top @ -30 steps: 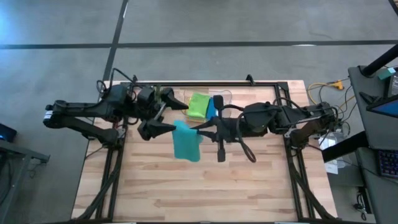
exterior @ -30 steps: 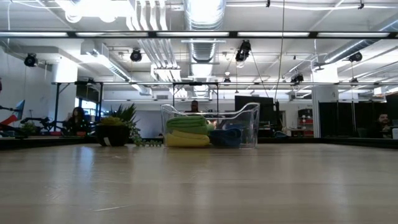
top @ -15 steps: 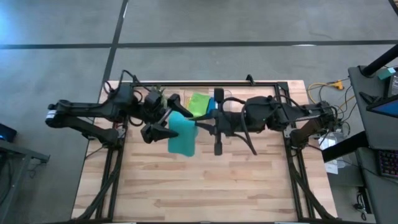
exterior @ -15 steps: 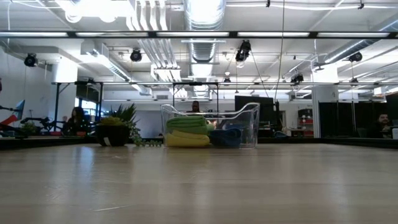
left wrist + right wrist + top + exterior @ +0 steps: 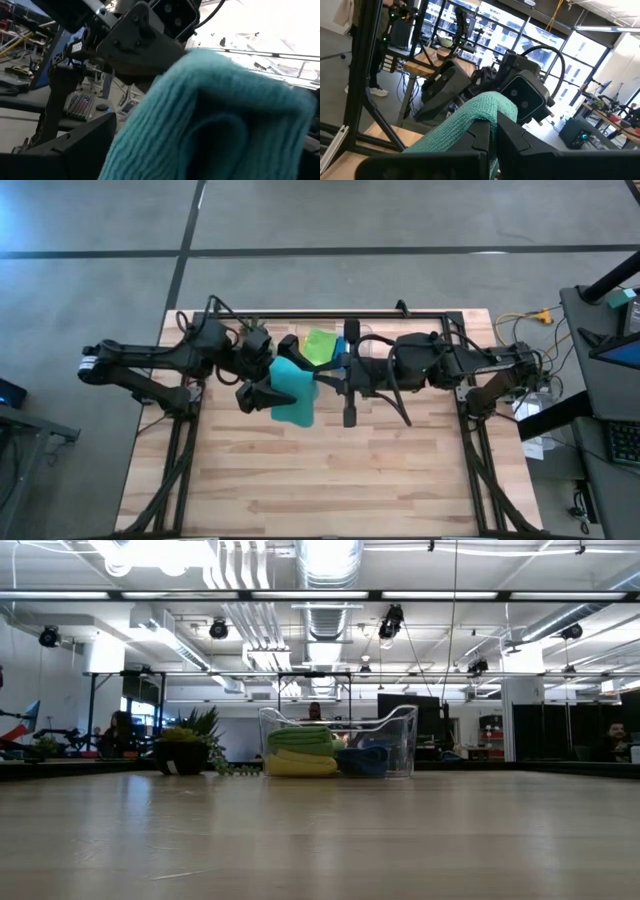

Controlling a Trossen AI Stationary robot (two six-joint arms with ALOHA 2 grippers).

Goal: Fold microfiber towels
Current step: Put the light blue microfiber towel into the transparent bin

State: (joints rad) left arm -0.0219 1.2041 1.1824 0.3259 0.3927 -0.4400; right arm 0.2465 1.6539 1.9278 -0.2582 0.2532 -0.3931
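A teal towel (image 5: 293, 392) hangs in the air over the table's far middle, with my right gripper (image 5: 318, 379) shut on it. My left gripper (image 5: 282, 370) is open and reaches in from the table's left. One of its fingers stands on either side of the towel's left part (image 5: 210, 115). In the right wrist view the left gripper's body (image 5: 522, 97) shows just behind the towel. A lime green towel (image 5: 320, 345), a blue one (image 5: 338, 356) and a yellow one (image 5: 300, 766) lie in the clear bin (image 5: 395, 745). The low view shows neither gripper nor the teal towel. My right gripper pinches the teal towel's upper edge (image 5: 487, 114) between its two shut fingers, coming in level from the table's right. The cloth bunches over the fingertips and hangs slack below them, clear of the table. My left gripper: I cannot tell whether its open fingers touch the cloth.
The clear bin (image 5: 352, 340) stands at the table's far edge, close behind both grippers. A small potted plant (image 5: 190, 745) stands to its left. The bare wooden table (image 5: 330, 480) stretches toward the near edge.
My left gripper has moved toward the table's right, up to the hanging teal towel, and its open fingers now stand around the cloth. The towel, still held by my right gripper, has shifted a little toward the far left.
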